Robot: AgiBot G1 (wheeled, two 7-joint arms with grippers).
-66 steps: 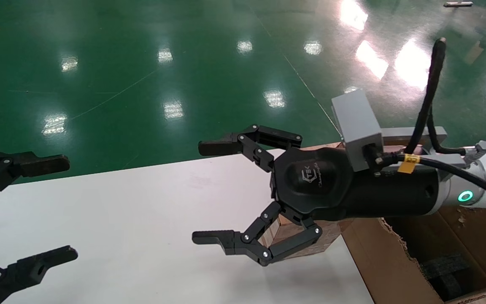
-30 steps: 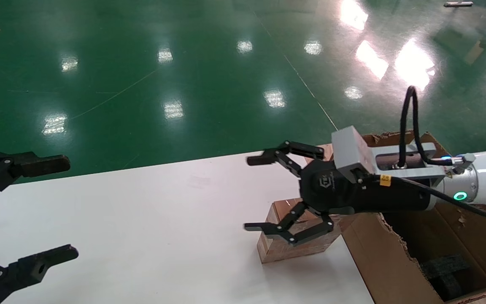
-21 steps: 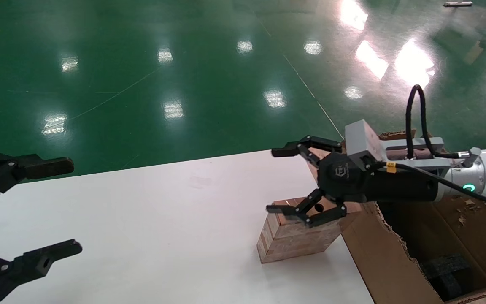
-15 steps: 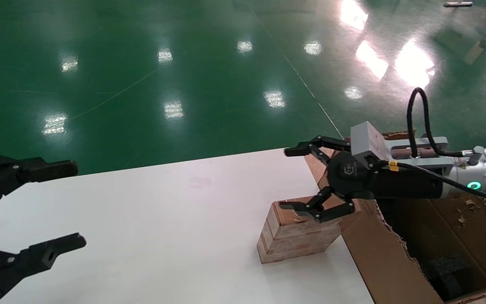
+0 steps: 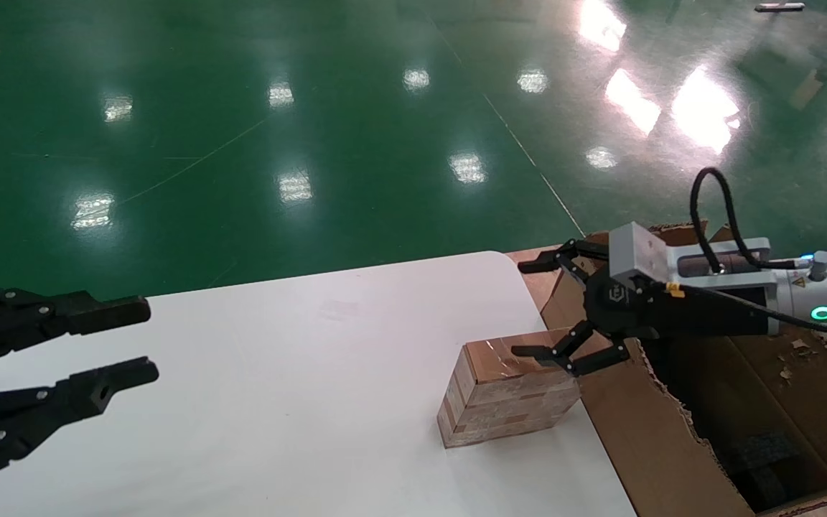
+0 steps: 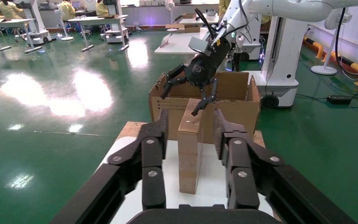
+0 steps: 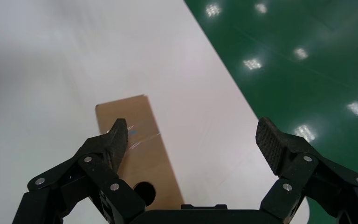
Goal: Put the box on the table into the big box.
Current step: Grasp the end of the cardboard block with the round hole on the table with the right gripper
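Right end effector (image 5: 537, 307) lowered, fingers apart — one box (image 5: 507, 391), one big box (image 5: 679, 438).

Bright overhead lights glare off the green floor (image 5: 313, 108); my table (image 5: 277, 373) near-blown white, soft shadows, blurred in right wrist view.

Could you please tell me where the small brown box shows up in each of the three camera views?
Head view: the box stands on the table, beside the big box.
Left wrist view: the box is central, between the left gripper's fingers but farther off.
Right wrist view: the box lies below the right gripper.
Shared landmark: the white table.
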